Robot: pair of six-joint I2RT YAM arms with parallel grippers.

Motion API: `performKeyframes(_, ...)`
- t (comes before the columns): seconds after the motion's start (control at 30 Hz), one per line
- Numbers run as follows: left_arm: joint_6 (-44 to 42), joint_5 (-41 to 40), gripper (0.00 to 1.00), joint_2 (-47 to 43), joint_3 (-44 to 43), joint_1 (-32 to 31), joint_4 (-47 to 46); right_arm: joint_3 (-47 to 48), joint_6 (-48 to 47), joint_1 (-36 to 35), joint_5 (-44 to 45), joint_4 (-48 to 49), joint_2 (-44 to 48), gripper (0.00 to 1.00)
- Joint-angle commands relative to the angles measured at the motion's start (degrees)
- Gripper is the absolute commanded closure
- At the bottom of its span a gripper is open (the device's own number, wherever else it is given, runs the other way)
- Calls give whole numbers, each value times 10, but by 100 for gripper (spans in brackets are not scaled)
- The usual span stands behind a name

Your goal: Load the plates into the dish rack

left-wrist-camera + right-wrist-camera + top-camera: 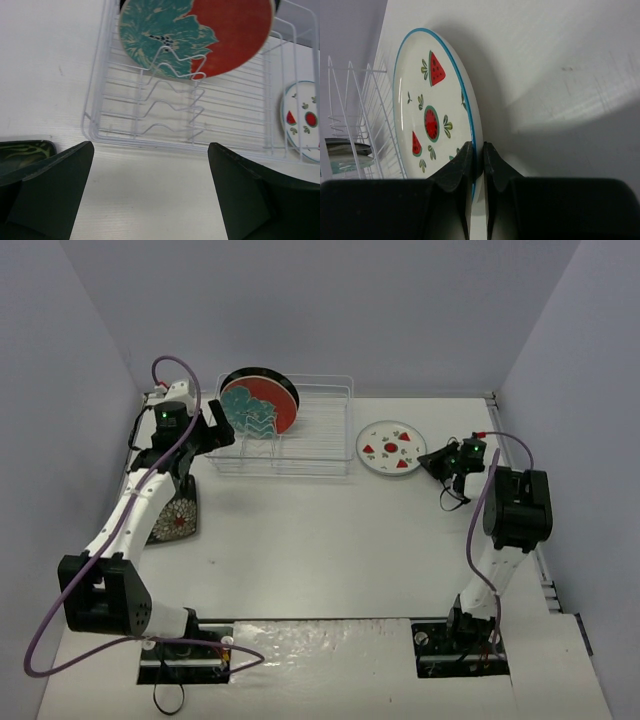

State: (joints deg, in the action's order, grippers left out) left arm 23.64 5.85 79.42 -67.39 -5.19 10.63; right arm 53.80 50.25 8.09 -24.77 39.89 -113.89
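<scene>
The right gripper (478, 152) is clamped on the rim of the round white plate with red watermelon spots and a thin blue edge (427, 107), its two black fingers (457, 170) pinching the side nearest the right arm. That plate sits on the white table (320, 540) just right of the white wire dish rack (300, 445); whether the gripped edge is off the tabletop is hard to tell. At the rack's left end the round red-and-teal plate (258, 408) stands upright between the prongs, with the black-rimmed round plate (262, 373) just behind it, only its rim showing. The left gripper (150, 147) hovers near the rack's left front corner, jaws wide apart and holding nothing. The rounded-square black plate with white floral pattern (176, 520) lies flat on the table beneath the left arm
</scene>
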Motion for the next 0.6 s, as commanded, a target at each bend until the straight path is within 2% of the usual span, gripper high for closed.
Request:
performKeyframes(0.0,-12,92,3,-33,-10,-14,-70,-59,42,10,-1,128,141,100)
performKeyframes(0.23,-4,147,3,-18,-10,-51,-94,-154,54,38,13,127,287,100)
performKeyframes(0.57,20,195,3,36,-35,-123,-129,-228,96,60,-7,136,410,100)
